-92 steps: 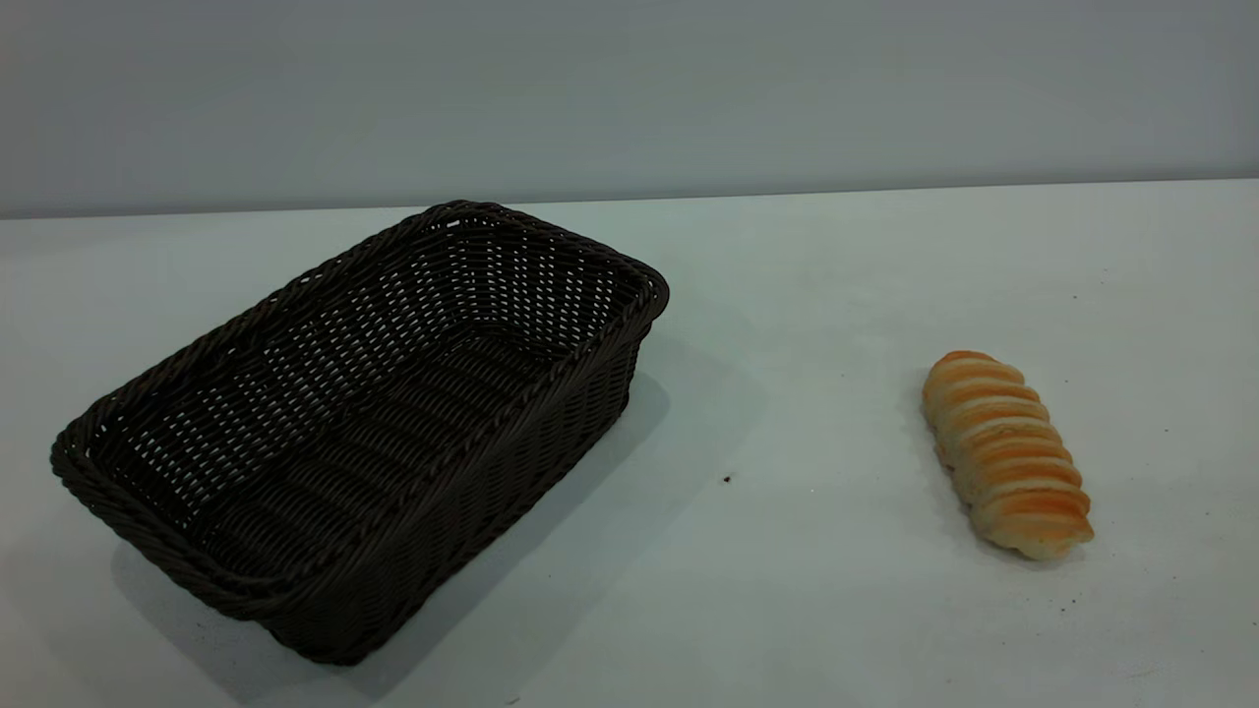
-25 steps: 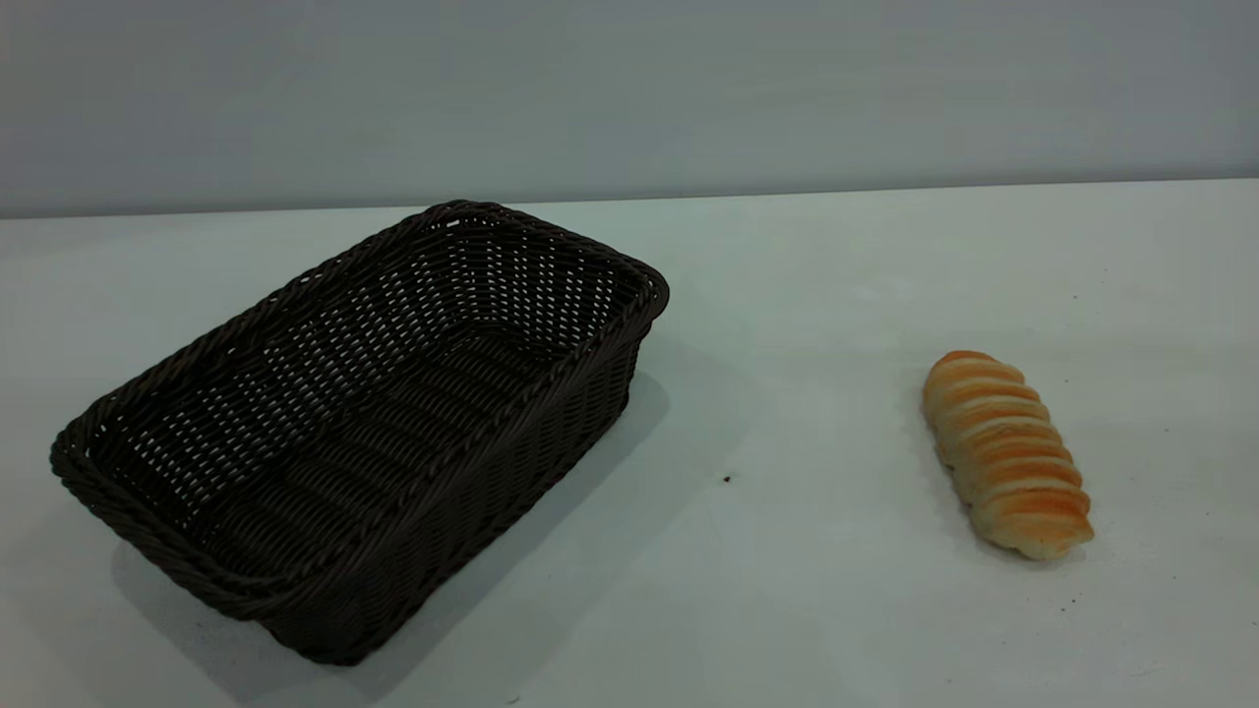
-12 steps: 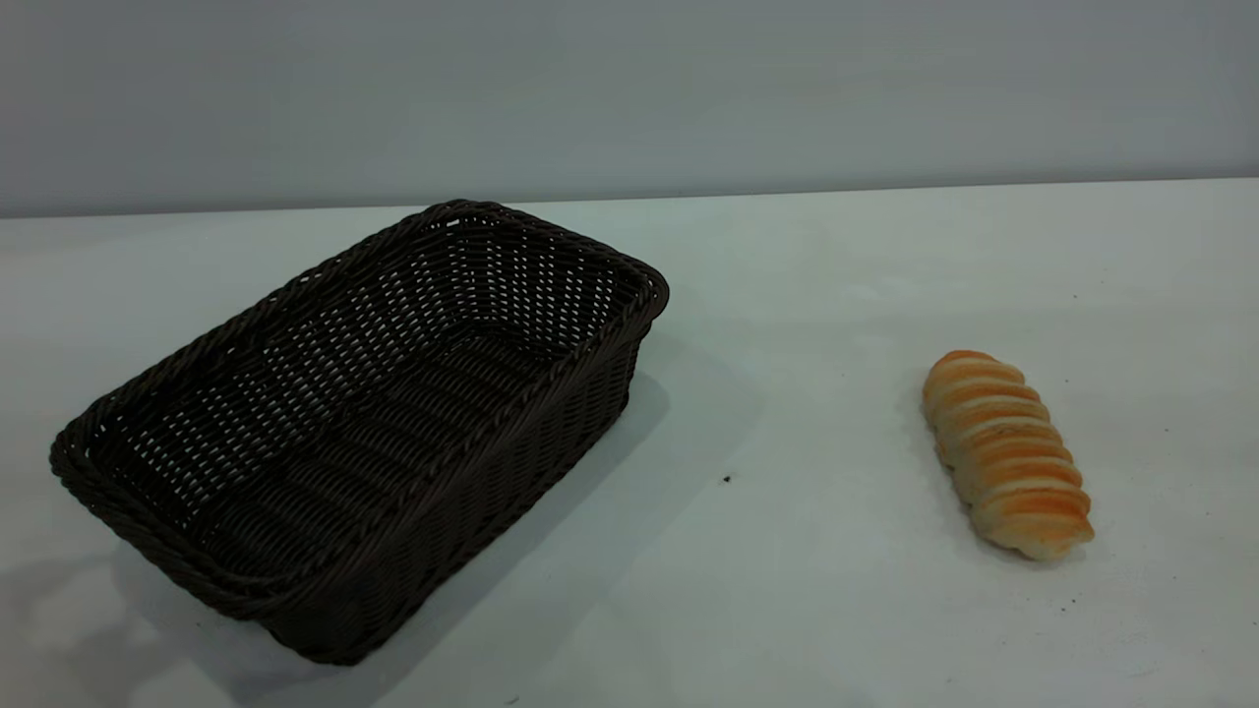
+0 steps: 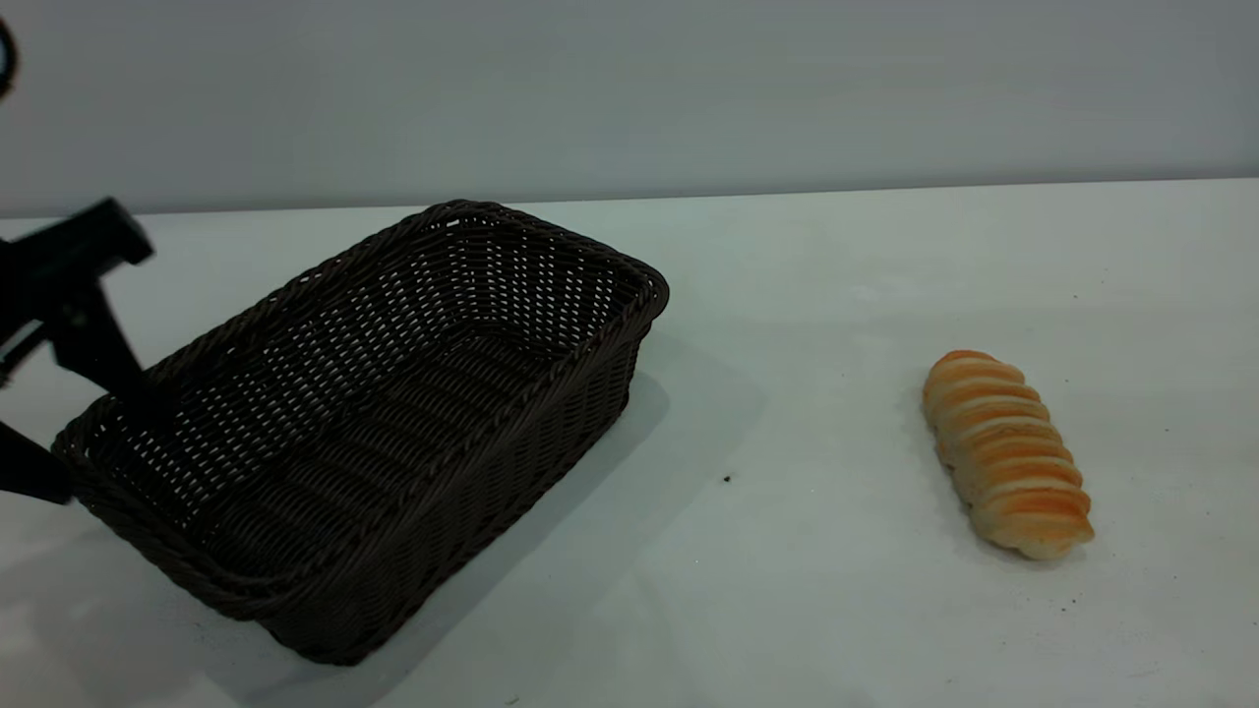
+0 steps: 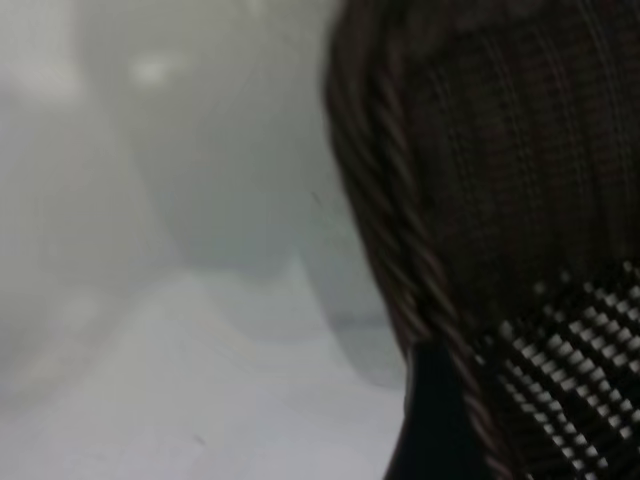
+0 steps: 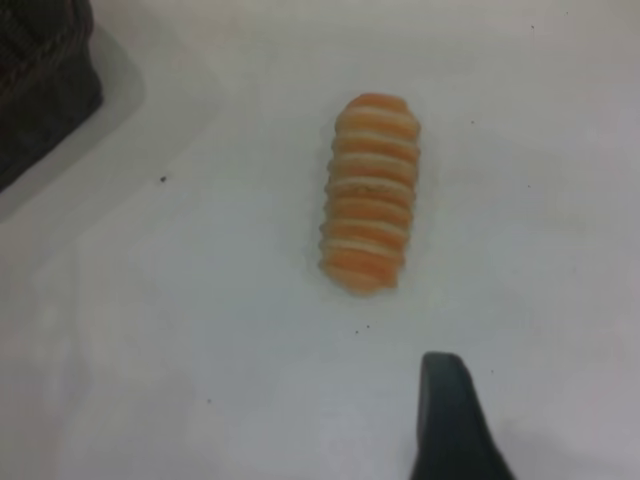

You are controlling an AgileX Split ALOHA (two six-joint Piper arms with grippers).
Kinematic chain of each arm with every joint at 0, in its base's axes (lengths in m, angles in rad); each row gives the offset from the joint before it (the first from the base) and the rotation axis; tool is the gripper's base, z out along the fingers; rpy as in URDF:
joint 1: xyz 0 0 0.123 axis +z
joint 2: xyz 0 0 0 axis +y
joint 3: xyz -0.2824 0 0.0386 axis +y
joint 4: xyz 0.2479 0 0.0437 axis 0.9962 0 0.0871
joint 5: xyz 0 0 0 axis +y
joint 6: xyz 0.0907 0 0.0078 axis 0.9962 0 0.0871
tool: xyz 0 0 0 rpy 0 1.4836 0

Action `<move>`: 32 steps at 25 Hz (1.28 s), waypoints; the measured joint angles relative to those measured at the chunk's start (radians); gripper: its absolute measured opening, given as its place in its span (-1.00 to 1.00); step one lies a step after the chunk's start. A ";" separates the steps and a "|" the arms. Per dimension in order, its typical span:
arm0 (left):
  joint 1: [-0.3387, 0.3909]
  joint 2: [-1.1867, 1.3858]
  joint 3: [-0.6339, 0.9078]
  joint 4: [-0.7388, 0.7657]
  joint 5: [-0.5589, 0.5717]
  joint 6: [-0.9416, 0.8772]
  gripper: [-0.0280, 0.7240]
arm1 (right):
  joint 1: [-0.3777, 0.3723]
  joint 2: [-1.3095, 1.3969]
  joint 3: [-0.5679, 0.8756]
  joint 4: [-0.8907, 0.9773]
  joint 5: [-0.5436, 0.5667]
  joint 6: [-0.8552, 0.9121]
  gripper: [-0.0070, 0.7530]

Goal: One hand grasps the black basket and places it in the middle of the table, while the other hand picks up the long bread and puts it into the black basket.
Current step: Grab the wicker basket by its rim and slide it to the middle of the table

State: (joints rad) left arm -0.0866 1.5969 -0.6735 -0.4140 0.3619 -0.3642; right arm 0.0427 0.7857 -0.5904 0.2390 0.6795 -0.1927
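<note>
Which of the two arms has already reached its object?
The left gripper: its jaws straddle the black basket's braided rim at the left end, open. The right arm is outside the exterior view, with the long bread lying untouched on the table.

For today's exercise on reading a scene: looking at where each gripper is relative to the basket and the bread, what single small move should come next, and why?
Probably the left gripper should close on the near-left rim of the black basket. Its open fingers straddle that rim, one inside and one outside, and the basket still sits left of the table's middle. The long bread lies untouched, with the right gripper above it, visible only in the right wrist view.
</note>
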 joint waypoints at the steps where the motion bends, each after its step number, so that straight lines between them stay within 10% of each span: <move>1: -0.008 0.002 0.000 -0.005 -0.001 -0.005 0.58 | 0.000 0.000 0.000 0.000 0.000 0.000 0.18; 25: -0.037 0.246 -0.004 -0.008 -0.226 -0.094 0.57 | 0.000 0.000 0.000 0.000 -0.003 0.000 0.18; 32: -0.130 0.401 -0.017 -0.017 -0.362 -0.112 0.15 | 0.000 0.000 0.000 0.000 -0.007 -0.004 0.18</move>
State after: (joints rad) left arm -0.2170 1.9976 -0.6902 -0.4313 0.0000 -0.4760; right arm 0.0427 0.7857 -0.5904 0.2390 0.6721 -0.1969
